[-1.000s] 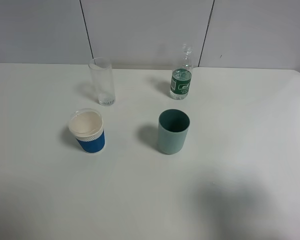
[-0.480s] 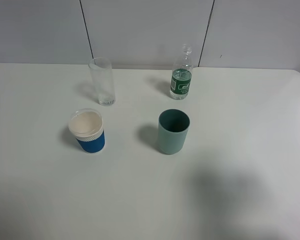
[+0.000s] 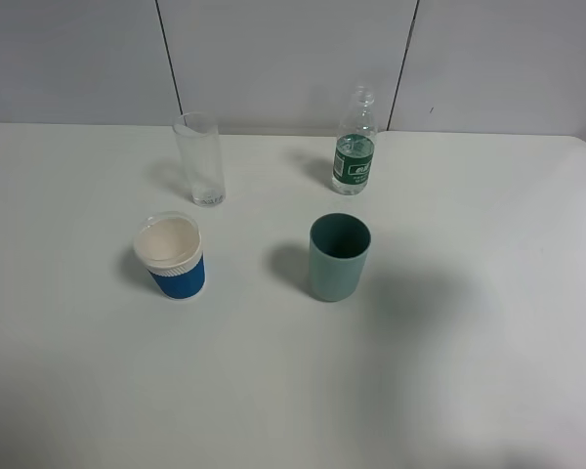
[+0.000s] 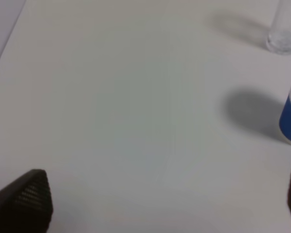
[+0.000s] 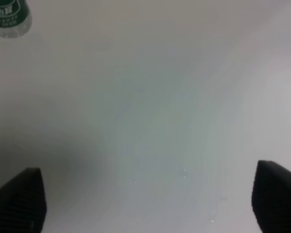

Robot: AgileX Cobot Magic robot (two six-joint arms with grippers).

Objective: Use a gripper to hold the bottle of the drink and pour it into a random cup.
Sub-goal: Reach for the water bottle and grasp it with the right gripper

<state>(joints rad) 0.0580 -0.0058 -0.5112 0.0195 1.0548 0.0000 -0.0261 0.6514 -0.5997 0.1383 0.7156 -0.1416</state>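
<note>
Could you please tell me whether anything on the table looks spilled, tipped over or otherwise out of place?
Nothing stands out. The bottle, the teal cup, the blue-sleeved paper cup and the clear glass all stand upright and apart, and no liquid shows on the white table.

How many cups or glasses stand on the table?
3: a tall clear glass back left, a blue-sleeved paper cup in front of it, a teal cup in front of the bottle. None seems hidden.
</note>
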